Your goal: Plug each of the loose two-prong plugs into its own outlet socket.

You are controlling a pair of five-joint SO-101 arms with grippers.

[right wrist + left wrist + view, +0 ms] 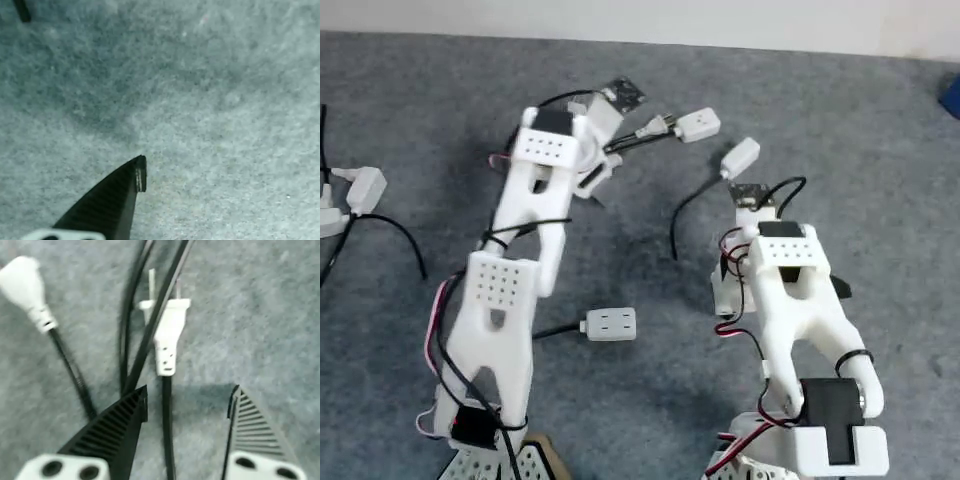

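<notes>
Hovering over the grey felt surface (620,250), the left end effector (189,392) has its black ribbed fingers (122,417) spread wide and grips nothing. A white two-prong plug (167,335) lies flat just ahead of the fingertips, prongs pointing away, with a black cord (150,325) crossing it. From above, the plug sits near a small white socket block (700,123). The right end effector (125,187) is fully open.

Grey felt table cover (880,150) beneath a pale wall strip (720,20)
</notes>
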